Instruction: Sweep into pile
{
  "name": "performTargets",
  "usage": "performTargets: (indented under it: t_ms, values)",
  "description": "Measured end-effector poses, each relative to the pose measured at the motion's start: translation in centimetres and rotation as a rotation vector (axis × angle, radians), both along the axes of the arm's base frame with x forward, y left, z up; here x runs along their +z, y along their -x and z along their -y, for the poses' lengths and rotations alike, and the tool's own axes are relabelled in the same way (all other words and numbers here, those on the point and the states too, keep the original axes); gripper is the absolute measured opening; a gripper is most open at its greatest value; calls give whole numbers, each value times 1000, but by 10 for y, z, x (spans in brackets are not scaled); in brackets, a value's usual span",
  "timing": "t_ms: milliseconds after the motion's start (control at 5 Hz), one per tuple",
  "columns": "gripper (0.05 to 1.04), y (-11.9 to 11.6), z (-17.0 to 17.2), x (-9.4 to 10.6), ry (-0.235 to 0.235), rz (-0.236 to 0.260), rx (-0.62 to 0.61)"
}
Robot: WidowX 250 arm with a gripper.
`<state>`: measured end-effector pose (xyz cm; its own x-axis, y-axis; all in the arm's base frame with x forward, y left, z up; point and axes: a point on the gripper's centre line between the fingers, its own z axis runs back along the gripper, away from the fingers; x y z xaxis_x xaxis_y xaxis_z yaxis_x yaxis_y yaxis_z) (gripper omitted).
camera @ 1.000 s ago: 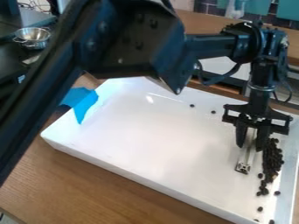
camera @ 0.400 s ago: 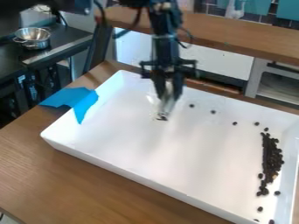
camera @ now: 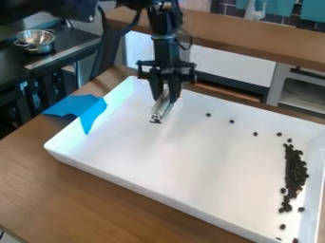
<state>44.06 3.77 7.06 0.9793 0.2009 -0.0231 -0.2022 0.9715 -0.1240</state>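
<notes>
On wood tabletop [camera: 82, 194], w/ steel bowl [camera: 36, 41] on dk counter behind. Gripping slim metal tool [camera: 158, 112] in blk gripper [camera: 165, 96], at far L part of wht tray [camera: 127, 179]. Piled w/ dk beans [camera: 295, 171] along tray's R side, w/ a few strays twd far wall.

In my camera view, the gripper [camera: 164, 98] holds a metal tool [camera: 160, 111] over the white tray [camera: 158, 161], at its upper left; dark beans [camera: 295, 173] form one long pile near the right wall.
</notes>
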Motion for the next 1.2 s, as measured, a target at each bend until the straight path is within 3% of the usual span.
performTargets:
  t_ms: [400,600,1200]
  values:
    - [362,0,8,-21,-67,3,-12]
    - [363,3,16,-43,-86,-47,-6]
    - [362,-7,54,-42,-80,-83,-16]
